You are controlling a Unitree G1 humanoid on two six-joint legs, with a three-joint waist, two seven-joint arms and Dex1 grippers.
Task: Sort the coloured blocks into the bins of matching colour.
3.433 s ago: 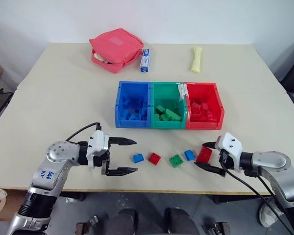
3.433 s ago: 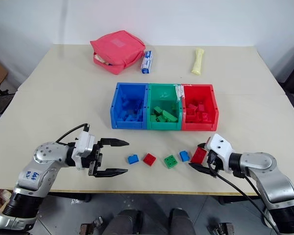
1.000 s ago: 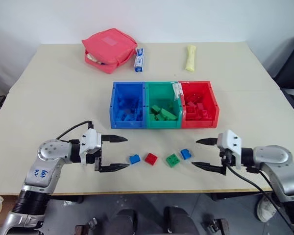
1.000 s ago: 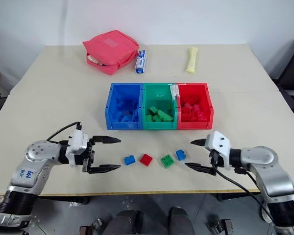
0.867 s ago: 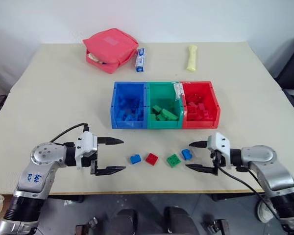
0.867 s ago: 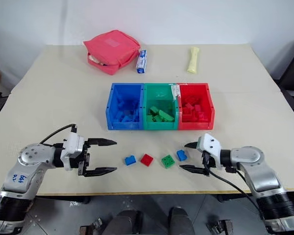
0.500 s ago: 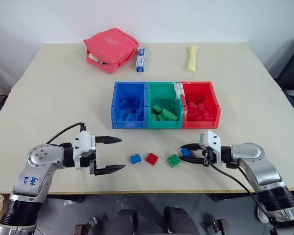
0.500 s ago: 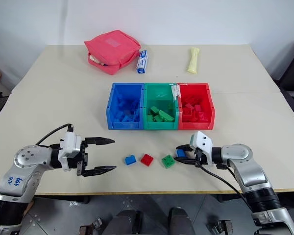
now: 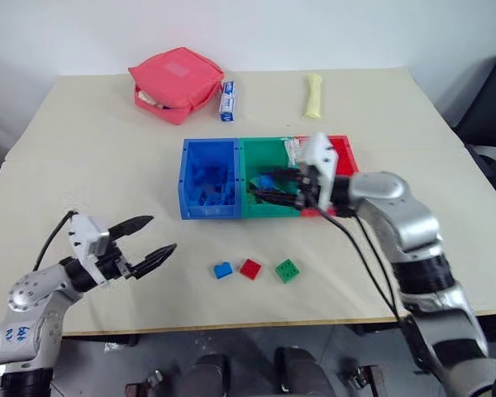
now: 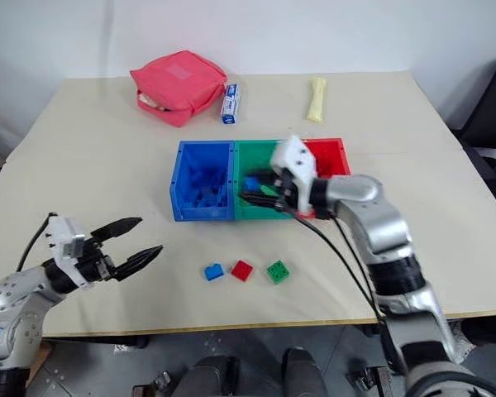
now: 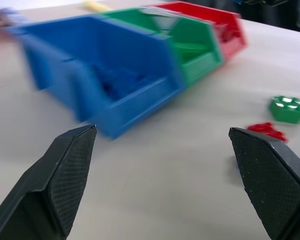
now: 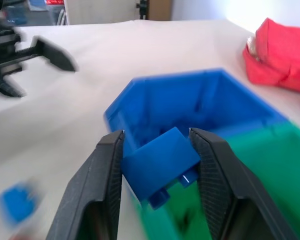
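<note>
My right gripper (image 9: 269,186) is shut on a blue block (image 10: 252,184) and holds it in the air over the green bin (image 9: 269,142), close to the wall it shares with the blue bin (image 9: 186,178). In the right wrist view the blue block (image 12: 160,157) sits clamped between both fingers, with the blue bin (image 12: 200,100) just beyond. The red bin (image 9: 347,153) is partly hidden by that arm. A blue block (image 9: 223,270), a red block (image 9: 250,268) and a green block (image 9: 287,270) lie in a row on the table. My left gripper (image 9: 159,234) hovers open and empty to their left.
A pinkish-red zipped pouch (image 9: 175,73), a small blue-and-white packet (image 9: 226,98) and a pale yellow roll (image 9: 312,93) lie at the back of the table. All three bins hold several blocks. A dark chair (image 9: 492,107) stands off the right edge.
My right gripper shut on the blue block on the table, then carried it up and leftward over the bins. My left gripper swung away to the left, still open.
</note>
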